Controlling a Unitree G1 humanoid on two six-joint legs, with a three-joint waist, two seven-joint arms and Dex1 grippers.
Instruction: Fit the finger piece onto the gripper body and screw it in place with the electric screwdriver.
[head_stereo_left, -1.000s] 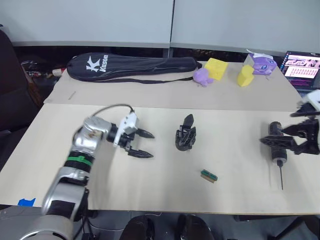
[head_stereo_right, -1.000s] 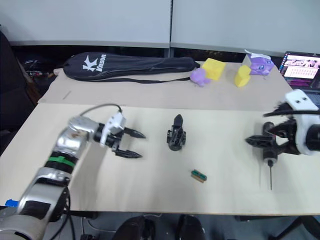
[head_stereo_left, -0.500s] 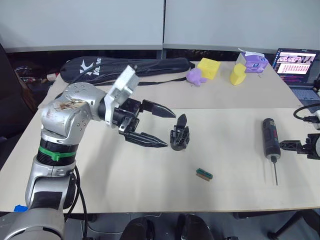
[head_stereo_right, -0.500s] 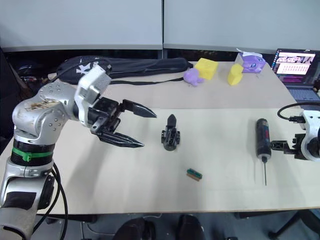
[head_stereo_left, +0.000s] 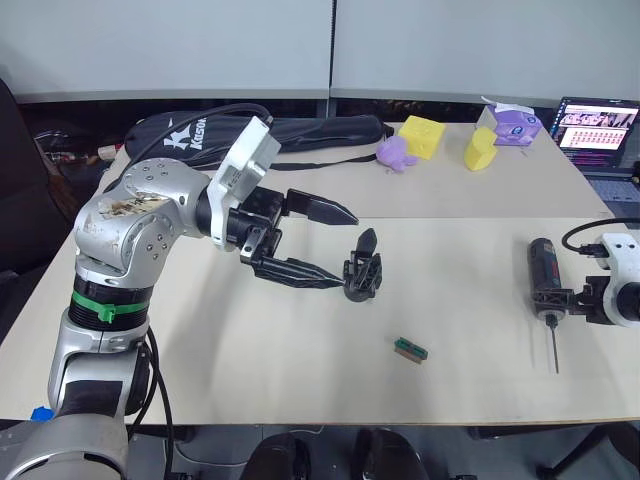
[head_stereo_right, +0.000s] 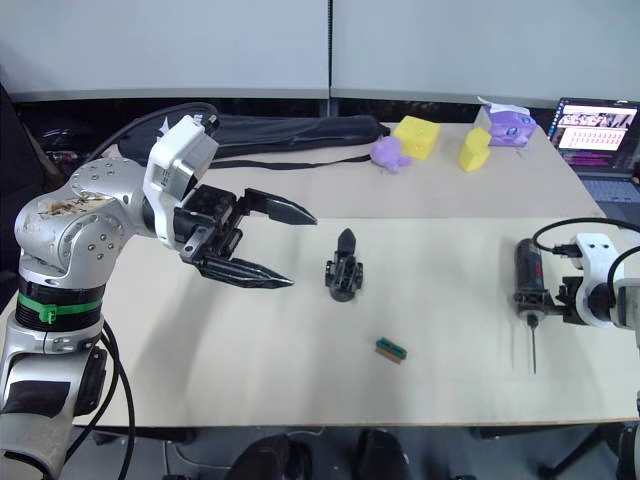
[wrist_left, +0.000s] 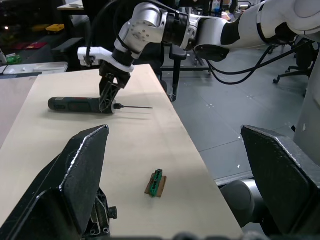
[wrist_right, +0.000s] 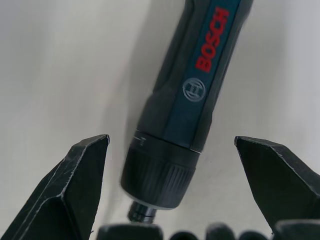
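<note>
The gripper body (head_stereo_left: 361, 281), a small black block, stands mid-table. The finger piece (head_stereo_left: 367, 243) rises from its top, pointed tip up. My left gripper (head_stereo_left: 346, 250) is open just left of it and above the table, one finger high and one low, touching nothing. The electric screwdriver (head_stereo_left: 542, 273) lies flat at the right with its thin bit toward the near edge. My right gripper (wrist_right: 170, 139) is open and straddles the screwdriver (wrist_right: 195, 95) at its chuck end, with a gap on both sides. The left wrist view shows the same screwdriver (wrist_left: 75, 104) under the right gripper (wrist_left: 107, 95).
A small green block (head_stereo_left: 412, 349) lies near the front, between the gripper body and the screwdriver. Along the back are a long black racket bag (head_stereo_left: 290, 130), yellow blocks (head_stereo_left: 425, 135), a purple toy (head_stereo_left: 395, 152) and a laptop (head_stereo_left: 600, 125). The table's edge (head_stereo_left: 330, 425) runs close below.
My left gripper has moved closer to the gripper body and stayed open. My right gripper has moved in over the screwdriver's chuck end. The camera has also shifted.
</note>
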